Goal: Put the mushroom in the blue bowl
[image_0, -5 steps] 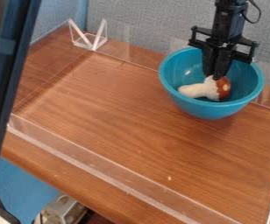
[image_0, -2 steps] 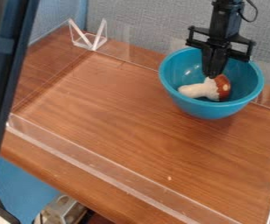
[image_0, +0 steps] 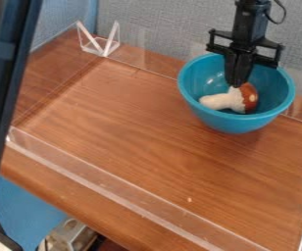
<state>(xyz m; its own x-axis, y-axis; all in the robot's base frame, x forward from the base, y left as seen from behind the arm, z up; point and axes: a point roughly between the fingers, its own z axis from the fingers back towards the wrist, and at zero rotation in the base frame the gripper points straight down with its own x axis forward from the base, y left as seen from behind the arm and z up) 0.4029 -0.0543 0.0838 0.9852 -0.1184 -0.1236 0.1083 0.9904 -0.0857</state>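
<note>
The blue bowl sits at the right of the wooden table, near the back wall. Inside it the mushroom lies on its side, cream stem to the left and reddish-brown cap to the right. My gripper hangs straight down over the bowl's back half, its black fingers pressed together just above the mushroom with nothing between them. The fingertips hide a little of the bowl's far inner wall.
A low clear plastic wall runs around the wooden table top. A small clear triangular stand is at the back left corner. A dark post crosses the left edge of the view.
The gripper has lifted slightly away from the mushroom and its fingers have closed together. The mushroom stays lying in the bowl.
</note>
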